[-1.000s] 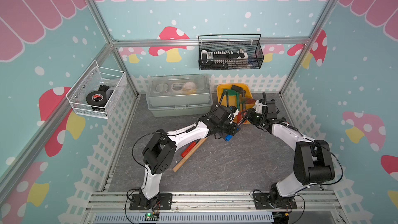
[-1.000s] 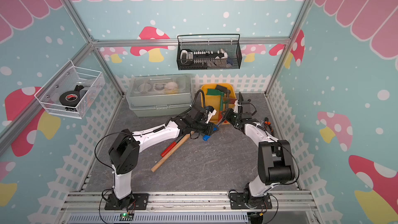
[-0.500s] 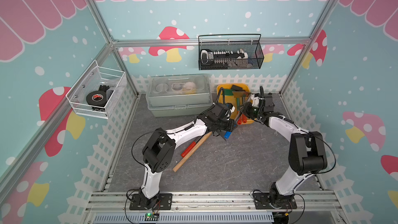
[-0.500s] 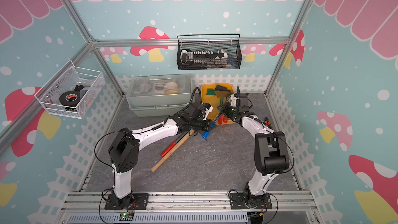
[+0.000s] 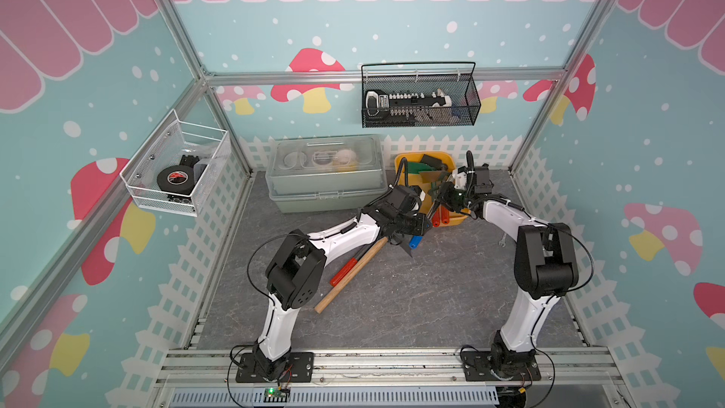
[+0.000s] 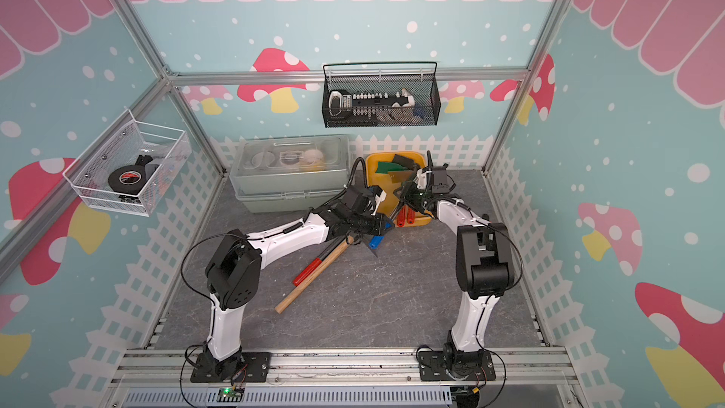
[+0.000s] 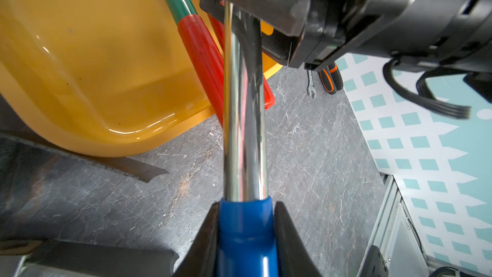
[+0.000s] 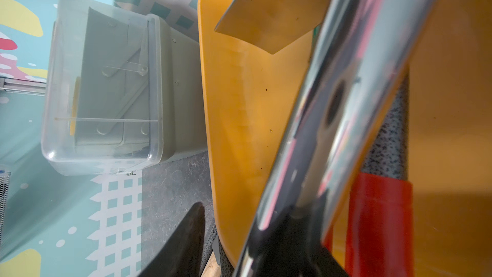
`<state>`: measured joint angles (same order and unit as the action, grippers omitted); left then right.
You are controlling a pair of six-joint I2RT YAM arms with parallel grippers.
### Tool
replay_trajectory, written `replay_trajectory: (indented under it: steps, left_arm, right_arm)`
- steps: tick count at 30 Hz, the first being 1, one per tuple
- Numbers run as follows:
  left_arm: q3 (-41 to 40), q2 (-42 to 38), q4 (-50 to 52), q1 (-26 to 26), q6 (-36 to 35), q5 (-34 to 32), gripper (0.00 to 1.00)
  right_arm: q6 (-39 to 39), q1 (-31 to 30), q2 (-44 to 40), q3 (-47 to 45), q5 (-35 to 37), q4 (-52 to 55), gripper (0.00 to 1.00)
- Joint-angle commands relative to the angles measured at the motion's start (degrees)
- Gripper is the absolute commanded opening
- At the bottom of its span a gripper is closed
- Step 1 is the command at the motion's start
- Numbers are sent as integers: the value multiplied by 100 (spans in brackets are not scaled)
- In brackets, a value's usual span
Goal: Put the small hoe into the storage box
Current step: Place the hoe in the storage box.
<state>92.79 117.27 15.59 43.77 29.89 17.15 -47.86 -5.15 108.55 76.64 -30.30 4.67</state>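
My left gripper (image 7: 246,207) is pinched tight on the blue handle of the small hoe (image 7: 245,129), a finger pressed against each side. In both top views that handle sits just right of center, over the grey surface (image 5: 431,288) and just below the near edge of the yellow storage box (image 5: 400,162). The hoe's chrome shaft slants up and right across the box's rim, beside two red handles (image 5: 441,217) that poke out over it. My right gripper (image 5: 444,198) is at the shaft over the box with its jaws spread. In the right wrist view one finger (image 8: 186,235) stands clear of the chrome, with yellow plastic showing between them.
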Motion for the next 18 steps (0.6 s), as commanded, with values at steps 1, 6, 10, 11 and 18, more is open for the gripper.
replay_trajectory:
  steps: [1, 6, 10, 11, 18]
  left_arm:
    - [256, 63, -302, -26, 61, 85, 0]
    - [324, 159, -366, -44, 189, -11, 0]
    - [471, 283, -393, -44, 330, -91, 0]
    - [493, 309, -392, -44, 354, -125, 0]
    - [576, 420, -514, -52, 476, -390, 0]
  right_arm:
    - [152, 7, 157, 172, -65, -32, 50]
    - [255, 7, 71, 103, -16, 56, 53]
    - [286, 14, -246, -114, 72, 66, 56]
    - [286, 13, -299, -167, 88, 63, 57]
    - [294, 23, -885, -632, 291, 60, 61]
